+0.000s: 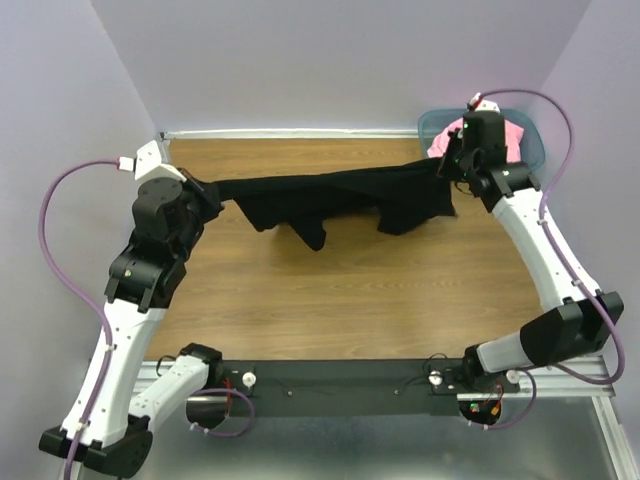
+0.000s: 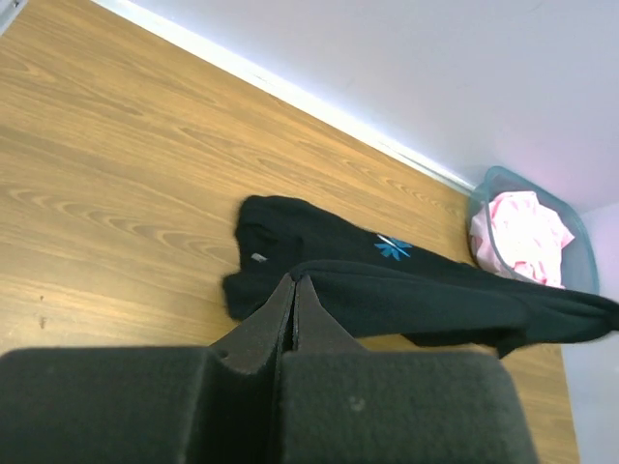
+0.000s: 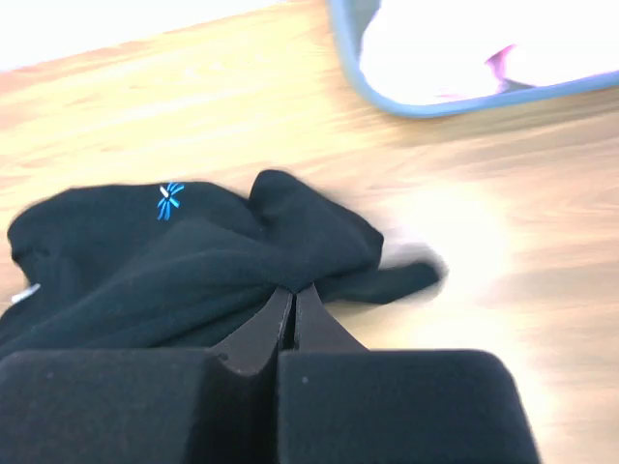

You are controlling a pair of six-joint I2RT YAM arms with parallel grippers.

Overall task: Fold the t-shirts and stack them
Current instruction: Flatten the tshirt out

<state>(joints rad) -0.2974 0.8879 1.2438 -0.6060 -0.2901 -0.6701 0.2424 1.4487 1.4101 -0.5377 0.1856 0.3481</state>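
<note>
Top external view is showing the black t-shirt (image 1: 340,195) being held out across the far half of the table (image 1: 330,300). Its top edge is running in a fairly straight line from left to right, while the looser cloth beneath is drooping towards the near side. The left gripper (image 1: 207,190) is clenching one end of that edge at the far left. The right gripper (image 1: 447,168) is clenching the other end at the far right. In each wrist view the two fingers are pressing flat together with black cloth leading away from their tips.

Holding the shirt by two well-separated points is probably meant to pull it wide and smooth out bunching, so that it can be laid flat for folding. It is not flat yet. The left wrist view is showing a lower part lying crumpled on the wood, with a small blue emblem (image 2: 392,247) and a pale neck label (image 2: 256,257) facing up.

The pink t-shirt (image 1: 512,135) is sitting bundled inside the teal bin (image 1: 537,152) at the far right corner, just beyond the right gripper and apart from the black one. By my reading, it is waiting its turn, so the task is looking to be at an early stage.
</note>
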